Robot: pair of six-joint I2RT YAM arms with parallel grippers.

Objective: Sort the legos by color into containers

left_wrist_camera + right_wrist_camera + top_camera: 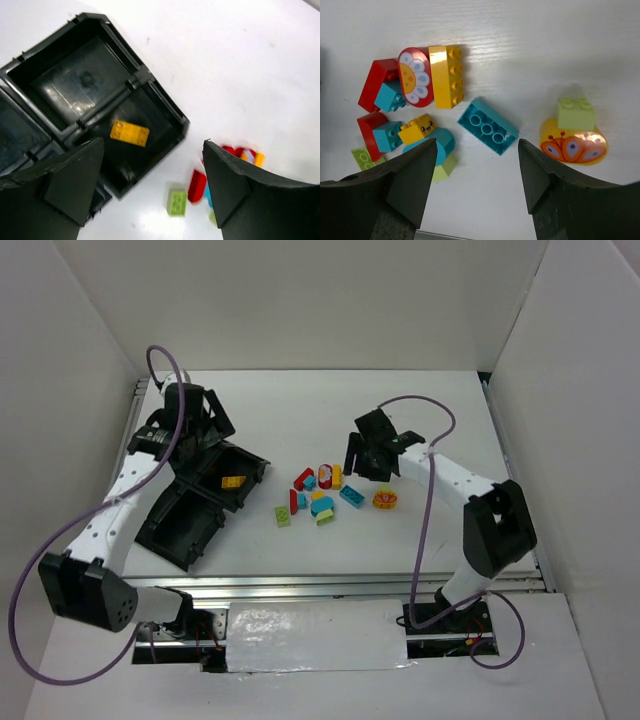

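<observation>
The black tray (178, 530) lies at the left; its cross divider shows in the left wrist view (107, 102). One orange-yellow brick (129, 133) lies in its right compartment (231, 481). My left gripper (203, 432) hangs open and empty above the tray (154, 142). The other legos lie loose mid-table: a cyan brick (487, 125), a long yellow brick (446, 76), red bricks (377, 82), and a lime brick (177, 203). My right gripper (368, 458) is open and empty above the cyan brick (477, 142).
An orange butterfly piece (574, 145) with a lime brick (575, 113) on it sits right of the pile. A red flower piece (414, 76) leans by the yellow brick. White walls enclose the table on three sides.
</observation>
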